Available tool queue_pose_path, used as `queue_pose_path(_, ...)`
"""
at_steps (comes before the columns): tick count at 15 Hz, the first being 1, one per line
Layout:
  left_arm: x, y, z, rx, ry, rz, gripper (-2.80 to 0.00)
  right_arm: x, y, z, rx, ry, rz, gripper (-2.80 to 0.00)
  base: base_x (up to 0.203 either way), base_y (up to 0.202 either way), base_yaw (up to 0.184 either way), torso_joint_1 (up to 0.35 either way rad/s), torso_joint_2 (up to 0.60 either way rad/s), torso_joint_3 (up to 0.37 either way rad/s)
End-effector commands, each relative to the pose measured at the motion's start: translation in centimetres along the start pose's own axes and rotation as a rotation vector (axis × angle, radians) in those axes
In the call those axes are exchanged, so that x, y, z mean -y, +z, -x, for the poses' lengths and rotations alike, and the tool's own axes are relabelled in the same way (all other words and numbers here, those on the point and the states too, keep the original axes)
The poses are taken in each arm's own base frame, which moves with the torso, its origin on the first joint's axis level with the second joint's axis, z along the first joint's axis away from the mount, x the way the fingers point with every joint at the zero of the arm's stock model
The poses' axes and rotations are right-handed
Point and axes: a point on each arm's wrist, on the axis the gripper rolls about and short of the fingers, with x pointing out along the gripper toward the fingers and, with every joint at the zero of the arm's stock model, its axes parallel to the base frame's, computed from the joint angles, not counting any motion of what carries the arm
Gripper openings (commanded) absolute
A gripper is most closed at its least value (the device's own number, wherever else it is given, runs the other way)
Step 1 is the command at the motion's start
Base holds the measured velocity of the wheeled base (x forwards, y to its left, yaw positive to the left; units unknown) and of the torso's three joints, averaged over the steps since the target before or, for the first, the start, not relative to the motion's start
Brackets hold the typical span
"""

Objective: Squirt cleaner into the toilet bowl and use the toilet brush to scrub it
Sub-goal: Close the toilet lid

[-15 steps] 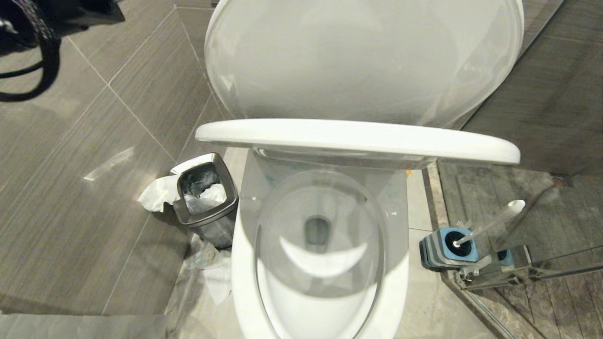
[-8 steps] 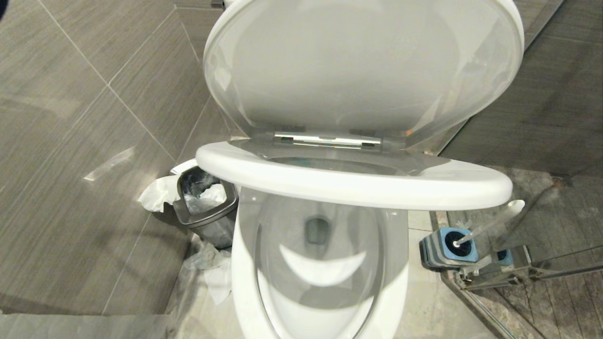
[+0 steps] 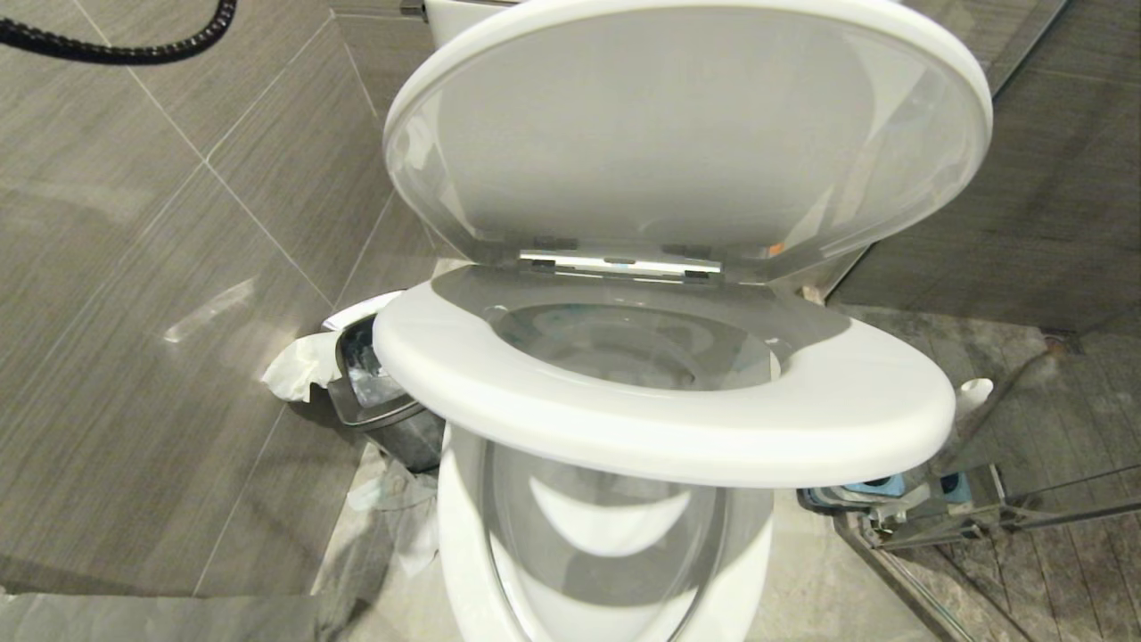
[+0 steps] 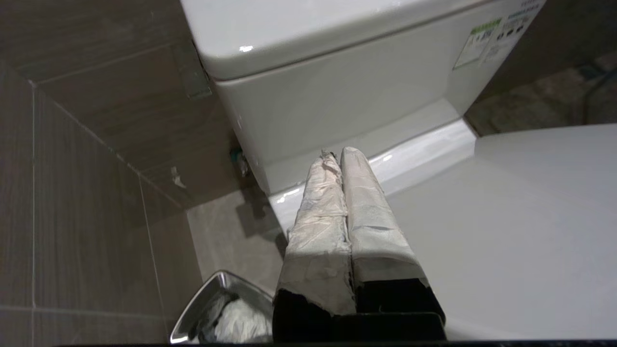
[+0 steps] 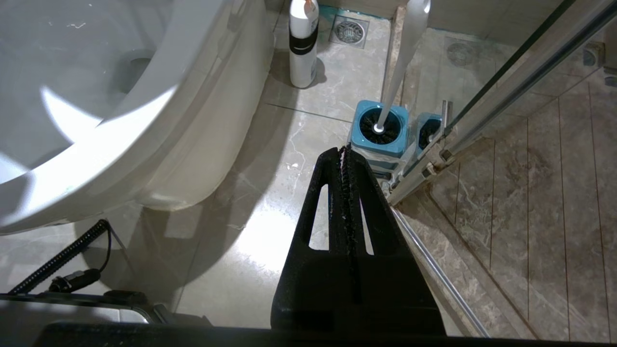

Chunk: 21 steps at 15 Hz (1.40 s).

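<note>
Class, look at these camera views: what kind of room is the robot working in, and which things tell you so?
Almost certainly a bathroom. A white toilet bowl with seat and lid fills the head view, a toilet brush stands in its blue holder on the tiled floor, and a small steel waste bin sits beside the toilet.

- toilet bowl (image 3: 463, 535): glossy white ceramic, smooth
- seat (image 3: 802, 419): smooth white plastic, satin sheen
- waste bin (image 3: 357, 406): brushed steel, shiny rim
- wall tiles (image 3: 178, 267): grey, fine streaked grain, semi-gloss
- left gripper (image 4: 337, 154) fingers (image 4: 320, 212): wrapped in crinkled whitish tape
- right gripper (image 5: 343, 150): matt black plastic, toothed inner edges

Head camera steeply above toilet bowl (image 3: 463, 535)
</note>
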Motion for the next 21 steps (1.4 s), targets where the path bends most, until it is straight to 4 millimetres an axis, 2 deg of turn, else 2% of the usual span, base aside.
queue_pose_path(1, 3.2, 0.6, 0.7, -0.051, 0.01, -0.018, -2.8, 0.0, 0.0, 0.0, -0.001, 0.001, 0.0, -2.8, 0.0, 0.0, 0.0, 0.0, 0.0, 0.0)
queue_pose_path(5, 6.9, 1.1, 2.9, -0.116, -0.053, -0.051, -2.8, 0.0, 0.0, 0.0, -0.001, 0.001, 0.0, -2.8, 0.0, 0.0, 0.0, 0.0, 0.0, 0.0)
queue_pose_path(9, 8.0, 0.1, 4.4, -0.219, -0.106, -0.081, -2.8, 0.0, 0.0, 0.0, -0.001, 0.001, 0.0, -2.8, 0.0, 0.0, 0.0, 0.0, 0.0, 0.0)
queue_pose_path(12, 9.0, -1.1, 4.4, -0.32, -0.149, -0.09, -2.8, 0.0, 0.0, 0.0, -0.001, 0.001, 0.0, -2.8, 0.0, 0.0, 0.0, 0.0, 0.0, 0.0)
queue_pose_path(18, 13.1, -3.5, 3.0, -0.478, -0.229, -0.06, -2.8, 0.0, 0.0, 0.0, -0.001, 0.001, 0.0, -2.8, 0.0, 0.0, 0.0, 0.0, 0.0, 0.0)
queue_pose_path(21, 15.2, -5.3, 3.0, -0.556, -0.256, -0.036, -2.8, 0.0, 0.0, 0.0, -0.001, 0.001, 0.0, -2.8, 0.0, 0.0, 0.0, 0.0, 0.0, 0.0)
